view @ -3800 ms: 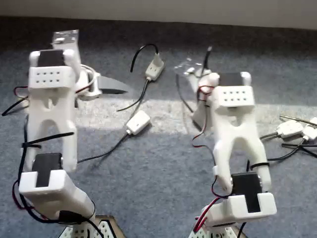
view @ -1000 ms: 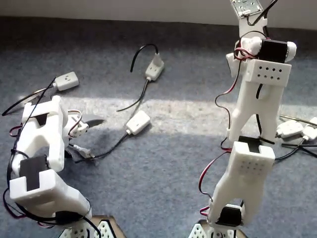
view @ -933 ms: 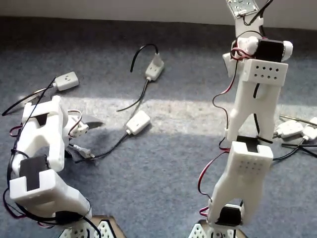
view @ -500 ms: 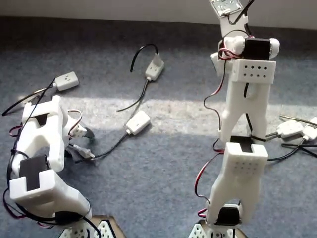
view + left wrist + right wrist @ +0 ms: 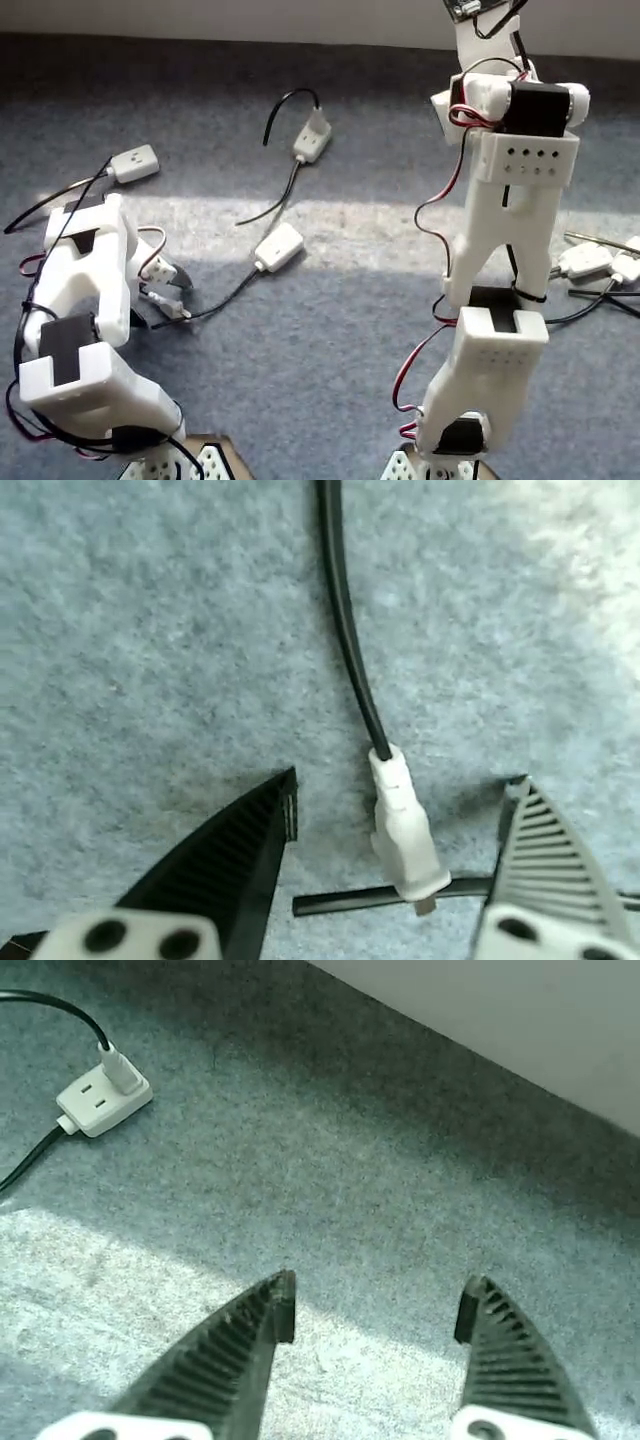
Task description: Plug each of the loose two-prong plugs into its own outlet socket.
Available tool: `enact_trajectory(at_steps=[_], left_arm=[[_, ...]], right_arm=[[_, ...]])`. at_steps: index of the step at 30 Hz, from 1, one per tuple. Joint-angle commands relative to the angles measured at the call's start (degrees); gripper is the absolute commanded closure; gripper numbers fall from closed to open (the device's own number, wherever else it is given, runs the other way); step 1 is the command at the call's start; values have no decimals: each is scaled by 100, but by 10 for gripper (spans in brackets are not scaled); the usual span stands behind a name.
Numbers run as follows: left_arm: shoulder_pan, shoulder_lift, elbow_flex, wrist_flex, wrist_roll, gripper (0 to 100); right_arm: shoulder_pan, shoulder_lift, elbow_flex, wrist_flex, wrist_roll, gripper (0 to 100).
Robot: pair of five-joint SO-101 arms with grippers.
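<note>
L gripper [image 5: 403, 783]: jaws spread, gap betw. them taken by white plug [image 5: 405, 835]. Its black cord [image 5: 345, 610] runs straight ahead, w/ bare carpet [image 5: 150, 630] open on both flanks. R gripper [image 5: 380, 1285]: jaws apart over free carpet, clear run ahead to wall [image 5: 520, 1020]; outlet block [image 5: 100, 1100] w/ plug seated lies ahead, well off to one side.

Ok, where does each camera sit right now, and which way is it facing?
High view: fixed above the arms' bases, looking down over the carpet; shows the left arm low and the right arm raised.
Left wrist view: on the low arm, facing down at a white plug, which the open left gripper straddles.
Right wrist view: on the raised arm, facing down and outward toward the wall, with the open right gripper in front.
Shared: right wrist and high views both show the socket with a plug in it.
</note>
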Motion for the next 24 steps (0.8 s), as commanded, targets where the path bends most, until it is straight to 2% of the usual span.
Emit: enact_trajectory(at_steps=[1,6,10,17,19,24], left_arm=[[374,-242,-48,237,44,691],[681,-198,-13,-26,123,691],[673,-189,66,-70,571,691],[655,-189,75,-62,642,693],[646,-189,66,-62,642,726],[286,-189,66,-352,598,900]], right_arm=[[-66,-312,-31,207,44,738],[-66,-312,-22,207,44,738],[-66,-312,-22,224,44,738],[-66,-312,-22,224,44,738],[-66,-312,-22,224,44,738],[-40,-312,-22,224,44,738]])
